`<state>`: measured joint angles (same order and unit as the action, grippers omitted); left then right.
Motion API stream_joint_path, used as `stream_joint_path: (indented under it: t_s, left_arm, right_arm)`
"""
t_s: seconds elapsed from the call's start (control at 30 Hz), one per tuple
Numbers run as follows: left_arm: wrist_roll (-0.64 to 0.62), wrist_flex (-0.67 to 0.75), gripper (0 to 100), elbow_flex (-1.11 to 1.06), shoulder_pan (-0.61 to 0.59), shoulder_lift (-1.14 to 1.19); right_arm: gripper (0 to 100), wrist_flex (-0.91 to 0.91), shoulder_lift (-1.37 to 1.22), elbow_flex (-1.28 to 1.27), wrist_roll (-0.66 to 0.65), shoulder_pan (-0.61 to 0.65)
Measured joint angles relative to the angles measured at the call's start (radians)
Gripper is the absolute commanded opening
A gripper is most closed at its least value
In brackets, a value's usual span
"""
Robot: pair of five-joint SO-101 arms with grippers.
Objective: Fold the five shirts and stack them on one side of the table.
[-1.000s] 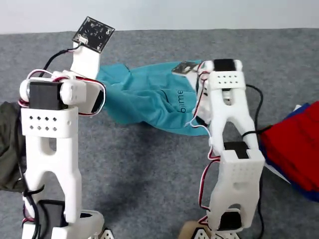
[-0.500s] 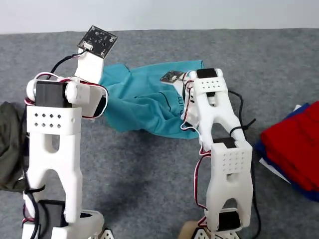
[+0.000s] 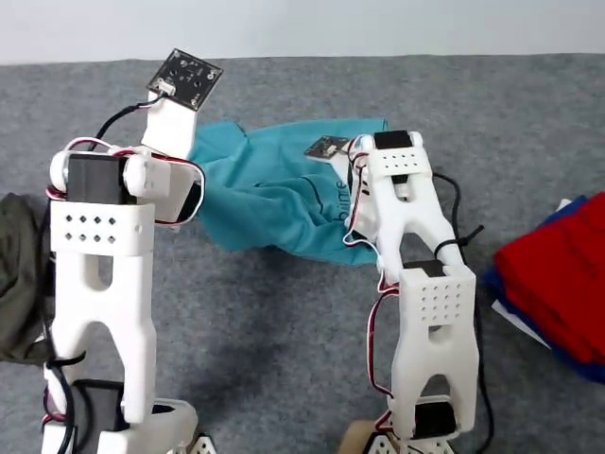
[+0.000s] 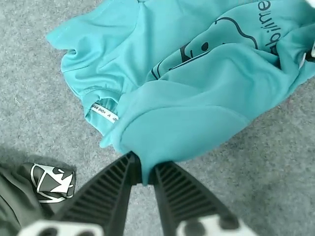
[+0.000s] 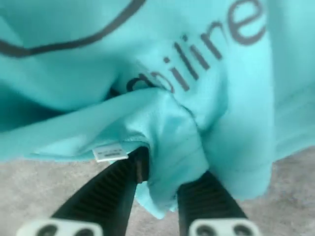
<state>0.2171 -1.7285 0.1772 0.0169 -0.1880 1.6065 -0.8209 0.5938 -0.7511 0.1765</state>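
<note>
My left gripper (image 4: 142, 172) is pinching a folded edge of the teal shirt (image 4: 197, 88), its two ribbed black fingers (image 4: 106, 189) squeezed onto the cloth. My right gripper (image 5: 157, 182) grips another bunched fold of the same shirt, with fabric wedged between its fingers.

From above, the teal shirt (image 3: 274, 194) lies crumpled on the grey desk (image 3: 284, 331) at about 12 o'clock from the desk's middle, stretched between my two arms.

The chest carries a dark line drawing with dark lettering (image 4: 261, 14) beside it, and the letters (image 5: 197, 54) run large just past my right gripper. A white neck label (image 4: 103, 109) with small dark print sits at the collar, near my left gripper. A smaller white tag (image 5: 110, 153) hangs off the fold's edge, just beside one right finger; its print is too small to make out.

At 9 o'clock, by my left arm, lies a dark olive shirt (image 3: 14, 274) bearing a white emblem (image 4: 49, 183). At 3 o'clock a folded red shirt (image 3: 558, 274) rests on blue fabric (image 3: 501, 284).
</note>
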Motion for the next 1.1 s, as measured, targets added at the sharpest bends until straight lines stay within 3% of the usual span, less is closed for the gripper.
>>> stream_joint_path:
  t_s: [0.17, 0.43, 0.83, 1.1]
  left_arm:
    - [0.0, 0.0, 0, 0.0, 0.0, 0.0]
    - [0.0, 0.0, 0, 0.0, 0.0, 0.0]
    - [0.0, 0.0, 0, 0.0, 0.0, 0.0]
    - [-0.031, 0.0, 0, 0.0, 0.0, 0.0]
  right_arm:
    - [3.1, 0.104, -0.009, 0.114, -0.038, 0.0]
    - [17.7, 0.147, -0.008, 0.239, -0.006, -0.032]
    - [18.0, 0.147, 0.169, -0.044, 0.032, -0.034]
    - [18.0, 0.123, 0.169, -0.091, 0.034, -0.025]
